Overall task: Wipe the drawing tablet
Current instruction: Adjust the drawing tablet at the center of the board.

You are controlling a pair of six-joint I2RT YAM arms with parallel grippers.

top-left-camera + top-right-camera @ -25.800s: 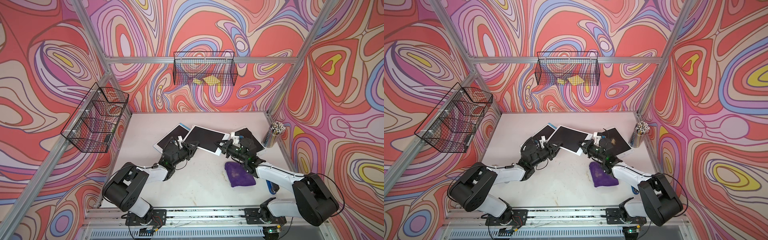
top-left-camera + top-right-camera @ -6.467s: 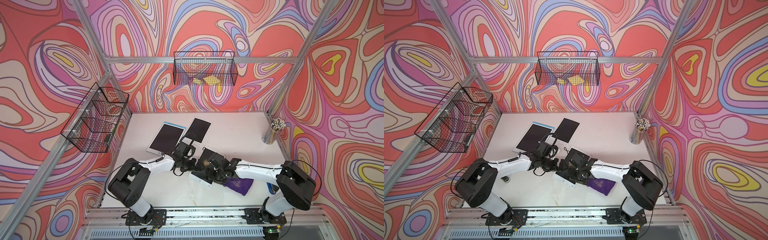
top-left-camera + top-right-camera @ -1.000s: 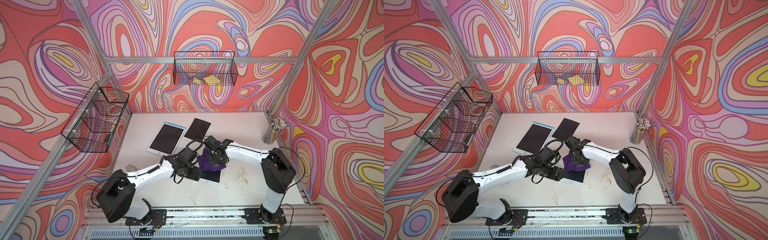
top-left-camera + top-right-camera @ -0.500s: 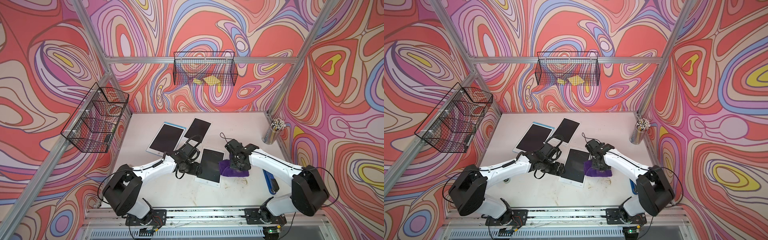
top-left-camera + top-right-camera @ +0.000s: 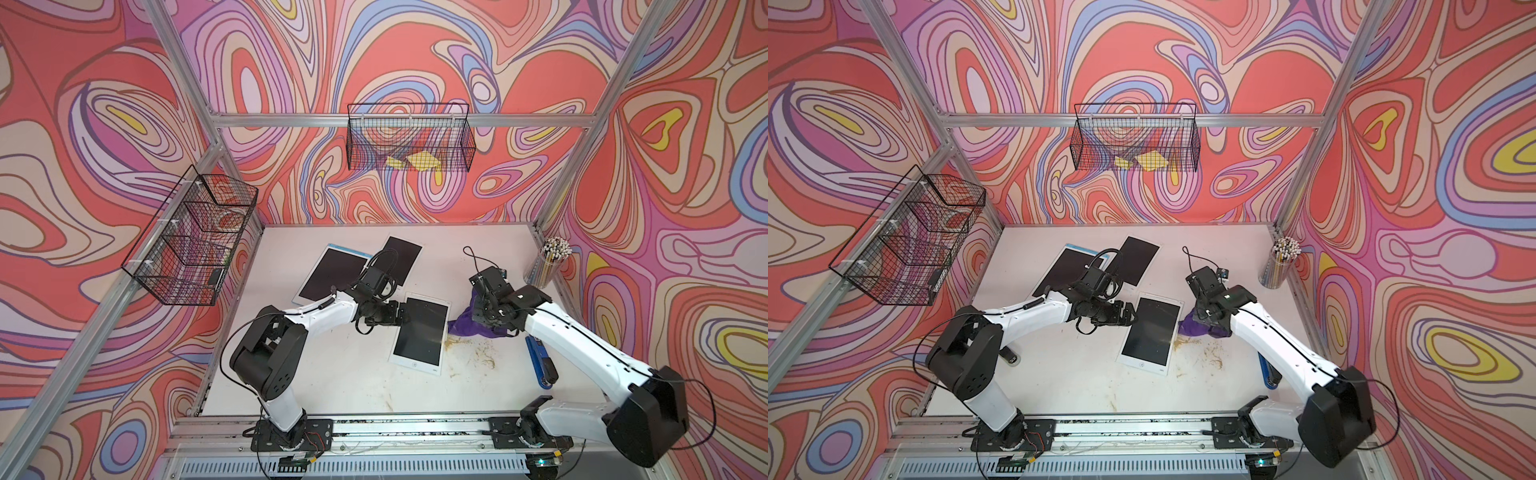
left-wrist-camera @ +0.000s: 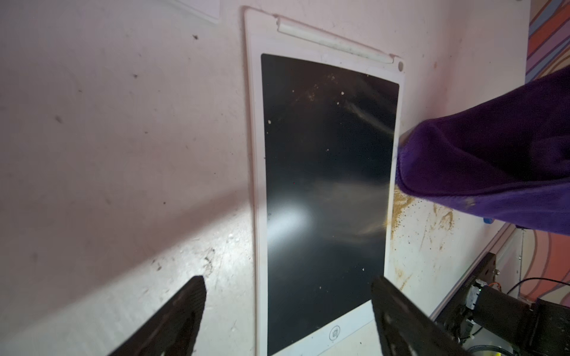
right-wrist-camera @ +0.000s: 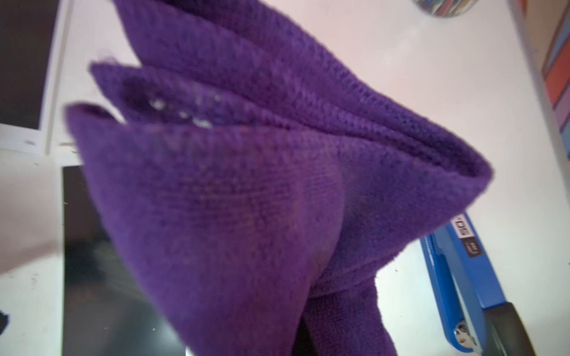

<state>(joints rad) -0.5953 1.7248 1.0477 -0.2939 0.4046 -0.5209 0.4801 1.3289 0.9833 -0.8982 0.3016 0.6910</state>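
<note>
The drawing tablet [image 5: 419,332] lies flat near the middle of the table [image 5: 332,386], a black screen in a white frame, its long side running roughly front to back; both top views show it [image 5: 1150,330]. The left gripper [image 5: 401,312] sits low at the tablet's far left corner. In the left wrist view its jaws stand wide apart [image 6: 287,280] and hold nothing; whether they touch the frame cannot be told. A few pale specks and a faint smear show on the screen [image 6: 327,197]. The right gripper [image 5: 486,309] is clamped on a purple cloth [image 5: 473,326], which hangs in folds just beside the tablet's right long edge [image 6: 493,166] and fills most of the right wrist view [image 7: 246,200]. Brown crumbs [image 5: 469,351] are scattered on the table beside the tablet, below the cloth. A blue stapler [image 5: 540,365] lies near the right arm. Two more tablets [image 5: 328,272] [image 5: 401,257] rest further back, and a cup of pencils [image 5: 550,266] stands at the right rear corner.
</note>
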